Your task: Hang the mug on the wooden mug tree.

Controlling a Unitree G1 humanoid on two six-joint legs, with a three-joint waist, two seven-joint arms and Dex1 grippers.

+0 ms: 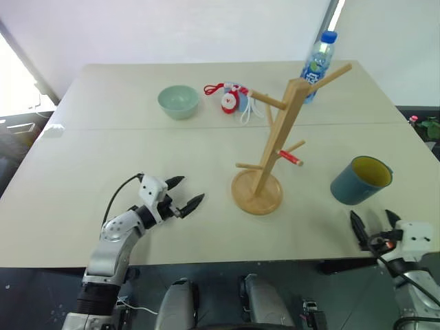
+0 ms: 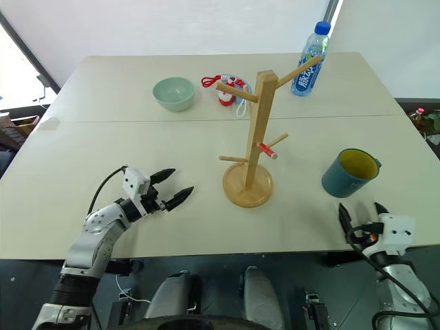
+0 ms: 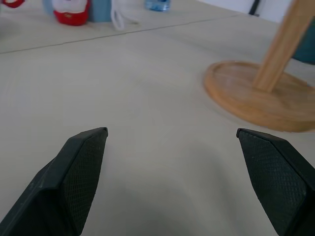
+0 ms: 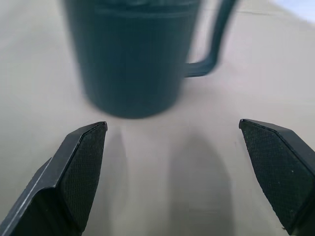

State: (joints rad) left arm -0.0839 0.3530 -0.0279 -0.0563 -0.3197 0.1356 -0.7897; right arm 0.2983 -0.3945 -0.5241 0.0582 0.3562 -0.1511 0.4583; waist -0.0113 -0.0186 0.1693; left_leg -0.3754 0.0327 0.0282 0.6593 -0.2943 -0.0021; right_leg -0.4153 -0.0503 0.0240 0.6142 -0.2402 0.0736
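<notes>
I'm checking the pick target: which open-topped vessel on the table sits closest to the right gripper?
The teal-blue mug, just ahead of the open right gripper. The pale green bowl sits far across the table.

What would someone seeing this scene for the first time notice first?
Probably the wooden mug tree, standing tall and slanted mid-table with bare pegs, one red-tipped. Next, the mug to its right, upright on the table, its yellow inside showing, with the open right gripper just in front of it, not touching. The left gripper hovers open left of the tree's base.
</notes>
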